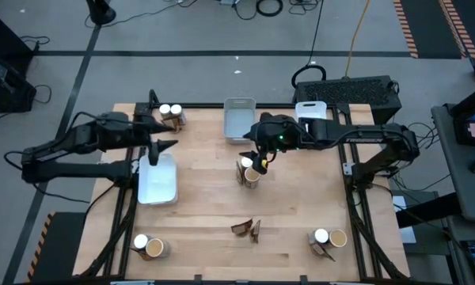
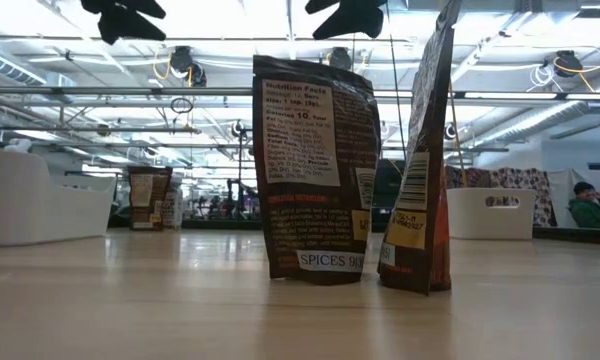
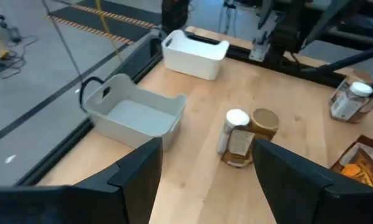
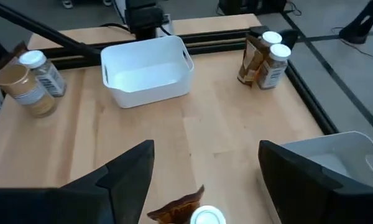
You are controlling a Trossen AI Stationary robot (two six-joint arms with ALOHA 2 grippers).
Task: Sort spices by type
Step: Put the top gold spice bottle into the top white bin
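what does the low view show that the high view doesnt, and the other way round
Only the low view shows the print on the two brown packets standing at the table's near edge: a nutrition label, a barcode and the word SPICES. It also shows a seated person in the room behind.

Only the high view shows the full layout: the left tool over the white tray, the right tool above the middle jars, and spice groups near the corners.

Both show the packets, trays and wooden table.
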